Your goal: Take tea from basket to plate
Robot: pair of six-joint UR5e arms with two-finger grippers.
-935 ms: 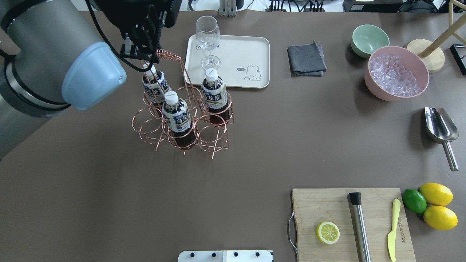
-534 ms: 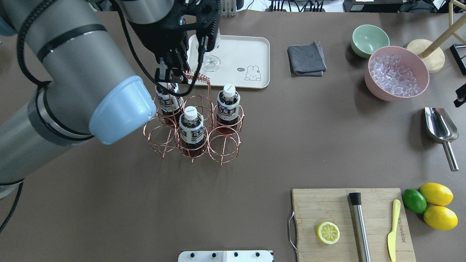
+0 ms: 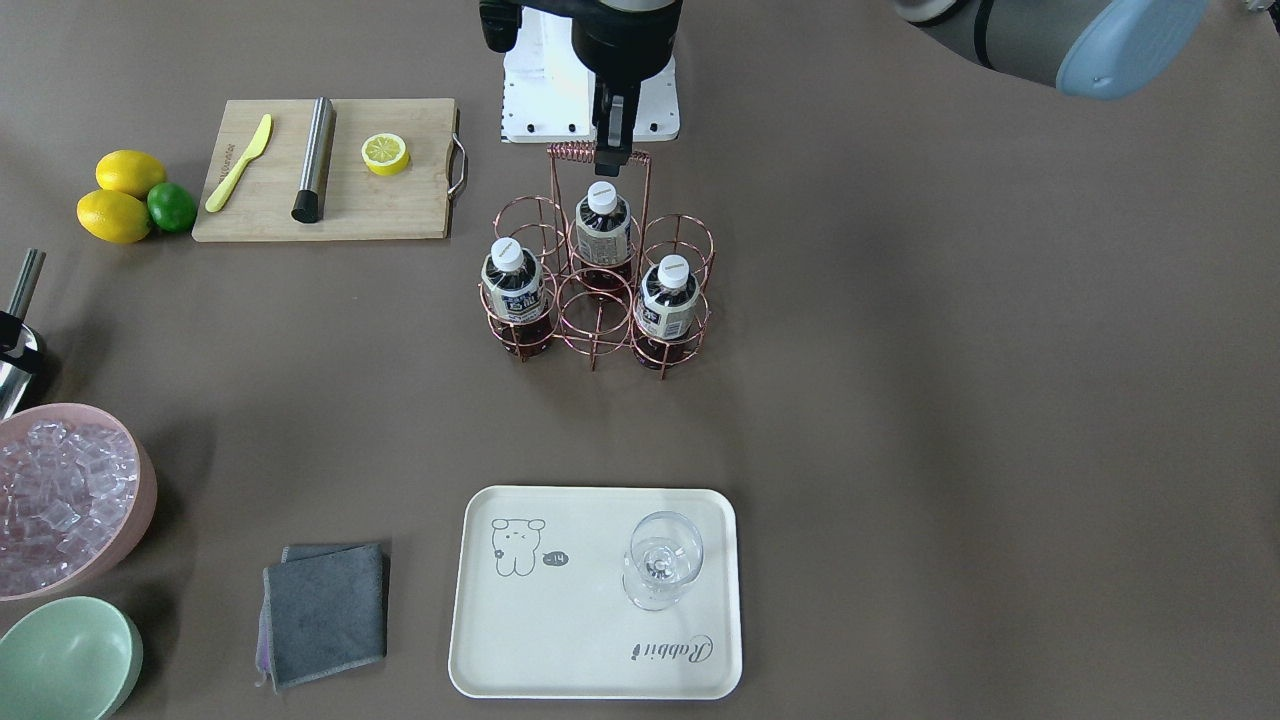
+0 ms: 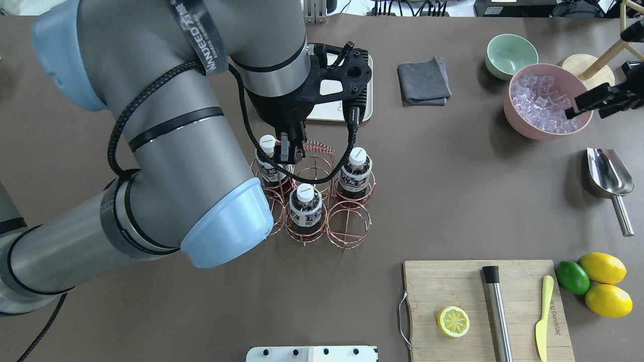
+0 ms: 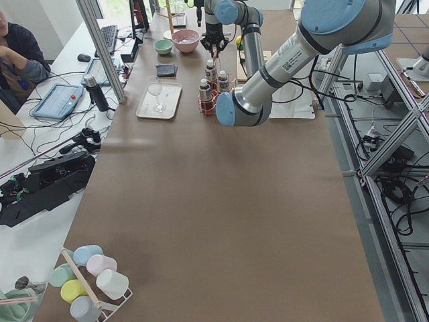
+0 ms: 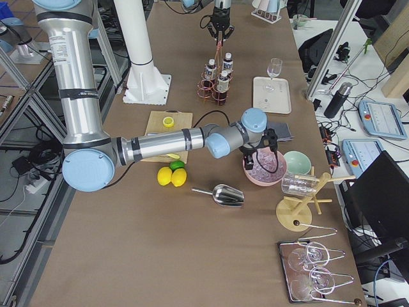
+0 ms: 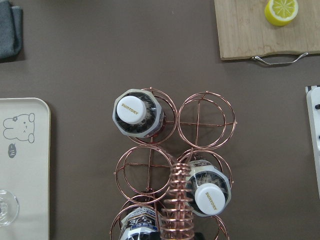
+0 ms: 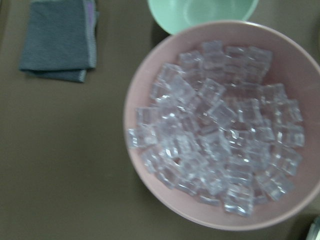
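The copper wire basket (image 4: 322, 211) stands mid-table and holds three tea bottles (image 4: 305, 207) (image 4: 356, 173) (image 4: 266, 157) with white caps. My left gripper (image 4: 291, 151) is shut on the basket's coiled handle (image 3: 598, 152); I cannot tell whether the basket touches the table. The left wrist view looks straight down on the ring cells and caps (image 7: 132, 111). The cream plate (image 3: 580, 640) lies beyond the basket with a wine glass (image 3: 662, 560) on it; my left wrist hides most of the plate in the overhead view. My right gripper (image 4: 578, 106) hovers over the pink ice bowl; its fingers are wide open.
The pink bowl of ice (image 4: 523, 120) and the mint-green bowl (image 4: 510, 55) stand far right, with a grey cloth (image 4: 423, 80) beside them. A metal scoop (image 4: 609, 176) lies at the right edge. A cutting board (image 4: 453, 281) with a lemon half, a steel tool and a knife lies near right.
My left arm has carried the basket with its three bottles to the right and nearer to the robot, away from the plate. My right gripper has come in over the pink bowl.
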